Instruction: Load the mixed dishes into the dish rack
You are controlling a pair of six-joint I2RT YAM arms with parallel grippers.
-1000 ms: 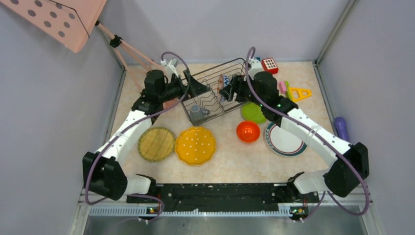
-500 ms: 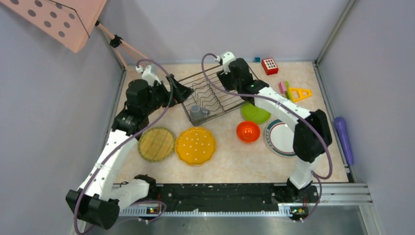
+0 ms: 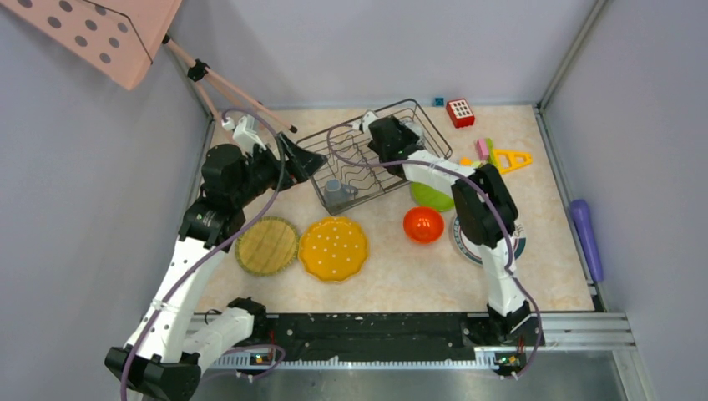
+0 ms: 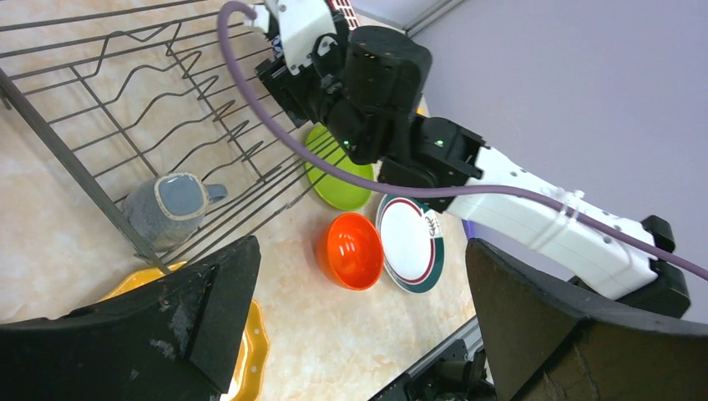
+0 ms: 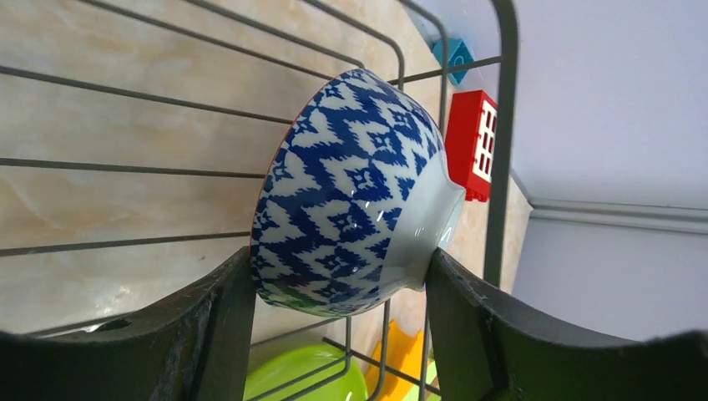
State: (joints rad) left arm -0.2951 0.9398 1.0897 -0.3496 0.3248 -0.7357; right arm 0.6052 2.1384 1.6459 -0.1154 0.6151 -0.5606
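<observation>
The dark wire dish rack (image 3: 367, 171) stands at the back centre, with a grey mug (image 3: 336, 190) at its near corner. My right gripper (image 3: 405, 134) is over the rack, shut on the blue patterned bowl (image 5: 351, 196), held on its side above the wires (image 5: 125, 171). Just left of the rack, my left gripper (image 3: 296, 154) is open and empty (image 4: 361, 317). On the table lie a yellow scalloped plate, a round tan plate, an orange-red bowl (image 3: 423, 224), a lime green plate (image 3: 432, 197) and a white green-rimmed plate (image 4: 412, 242).
A red toy block (image 3: 460, 111) and a yellow triangle block (image 3: 509, 159) lie at the back right. A purple cylinder (image 3: 584, 234) rests by the right wall. My right arm's elbow (image 3: 480, 196) hangs over the white plate.
My right arm has come down over the rack with the bowl still in its grip. My left gripper has drawn back from the rack's left corner and opened wider.
</observation>
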